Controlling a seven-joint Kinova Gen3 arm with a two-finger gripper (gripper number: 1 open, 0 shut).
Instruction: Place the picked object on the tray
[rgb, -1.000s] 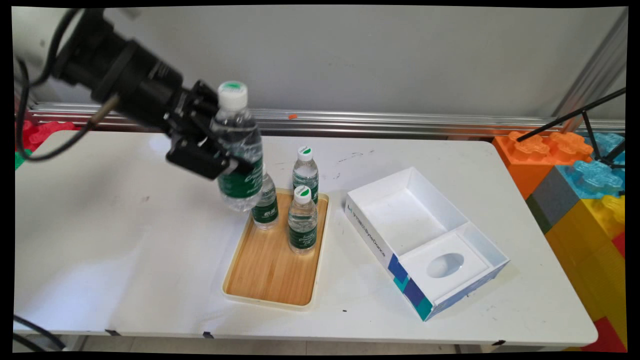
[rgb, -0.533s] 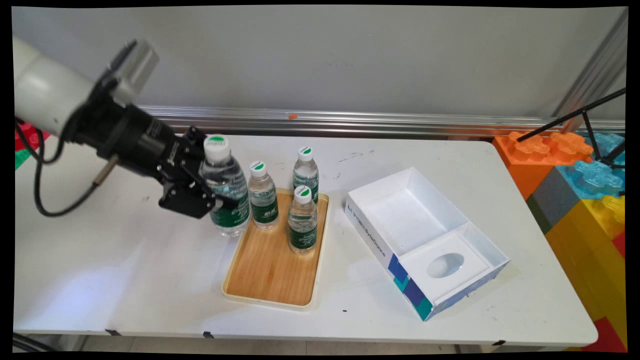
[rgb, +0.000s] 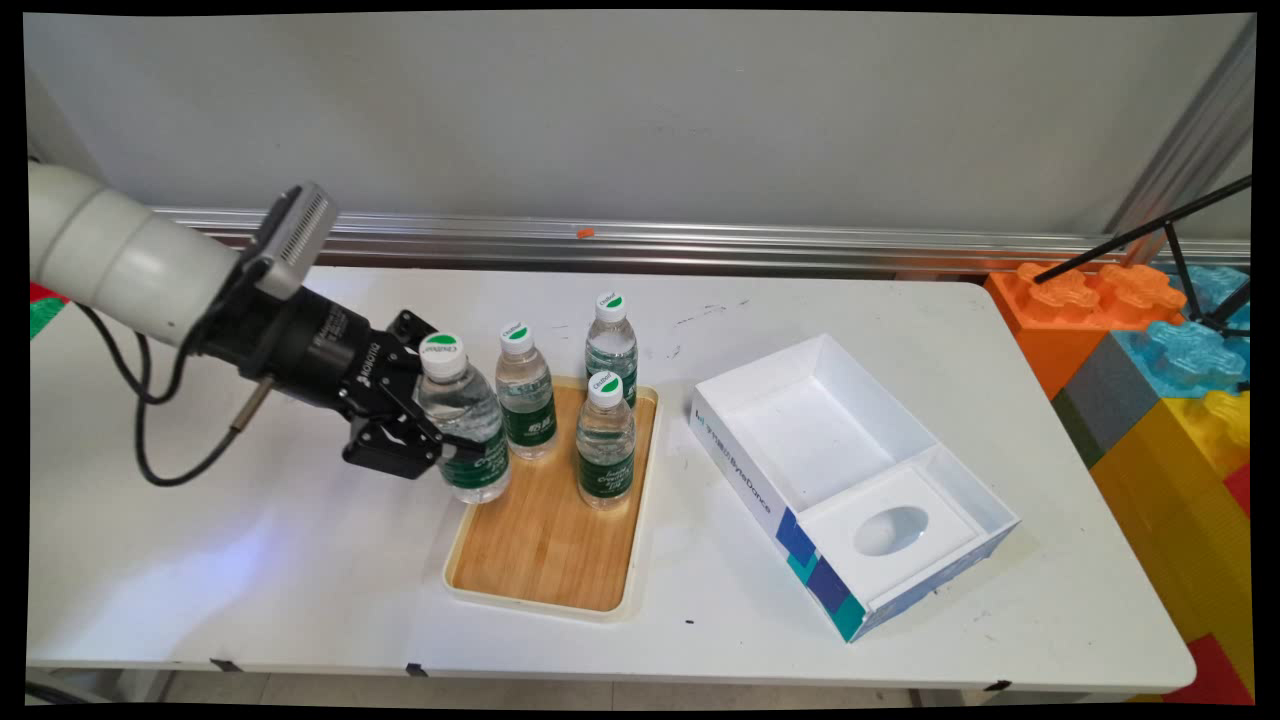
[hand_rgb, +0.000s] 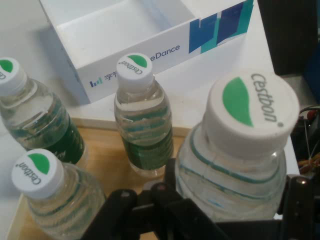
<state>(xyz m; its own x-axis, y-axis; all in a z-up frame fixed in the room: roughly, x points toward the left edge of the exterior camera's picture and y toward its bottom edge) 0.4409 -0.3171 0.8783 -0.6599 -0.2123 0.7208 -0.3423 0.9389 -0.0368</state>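
Observation:
My gripper (rgb: 452, 452) is shut on a clear water bottle (rgb: 463, 415) with a green label and a white cap. The bottle is nearly upright, its base low over the left rim of a wooden tray (rgb: 540, 560). I cannot tell whether the base touches the tray. Three more such bottles stand on the tray's far half: one (rgb: 524, 395) just right of the held one, one (rgb: 611, 345) at the back and one (rgb: 604, 445) in front of it. In the hand view the held bottle (hand_rgb: 235, 150) fills the gripper (hand_rgb: 215, 215), with the other bottles to its left.
An open white box (rgb: 850, 480) with blue and teal patches and an oval cut-out insert lies right of the tray, also seen as the box (hand_rgb: 130, 30) in the hand view. Large coloured toy blocks (rgb: 1150, 370) stand past the table's right end. Black cables hang from the arm.
The gripper has come down and slightly right with the bottle, from high above the table to the tray's left rim.

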